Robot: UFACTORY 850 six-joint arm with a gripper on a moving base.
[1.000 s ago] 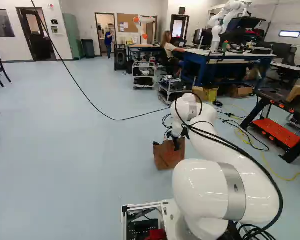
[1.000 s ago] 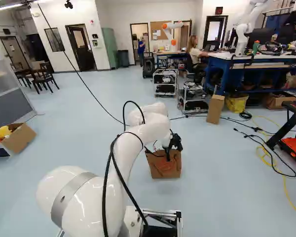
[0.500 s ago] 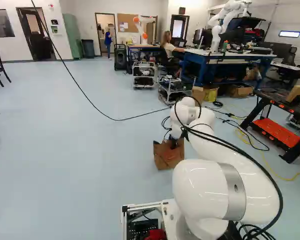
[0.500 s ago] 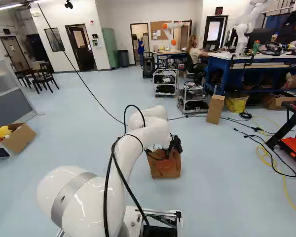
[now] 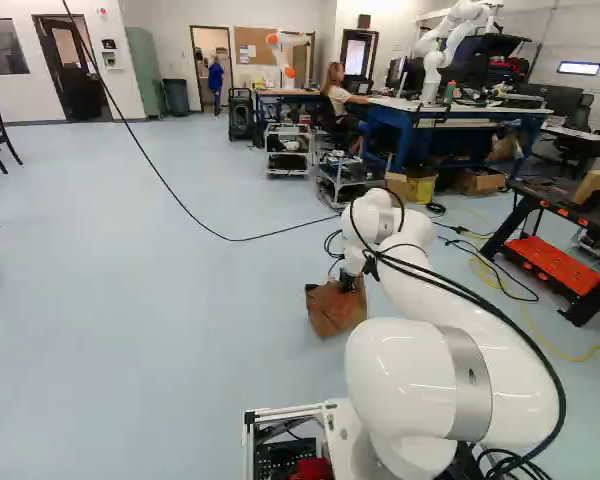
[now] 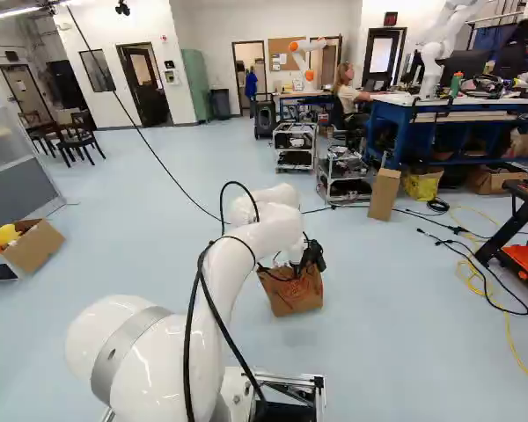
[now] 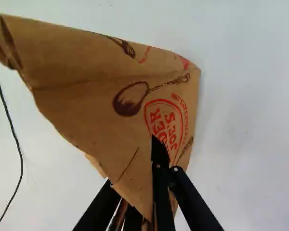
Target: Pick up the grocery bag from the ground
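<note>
Behind the fingers [image 7: 160, 153], your arm [image 5: 400, 365] is showing glossy white, rounded casings, and a metallic grey band [image 5: 470, 378] is ringing the bulky one farther back from them. Black cables [image 6: 191, 330] are looping along that white shell. Your gripper [image 6: 312, 256] is looking black, with small round screws [image 7: 176, 169] sitting just behind the visible fingertip.

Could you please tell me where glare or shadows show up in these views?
Left base view: small bright glints on the glossy white arm; right base view: similar glints on its shell; wrist view: a faint, soft shadow on the pale floor beside the paper bag.
</note>
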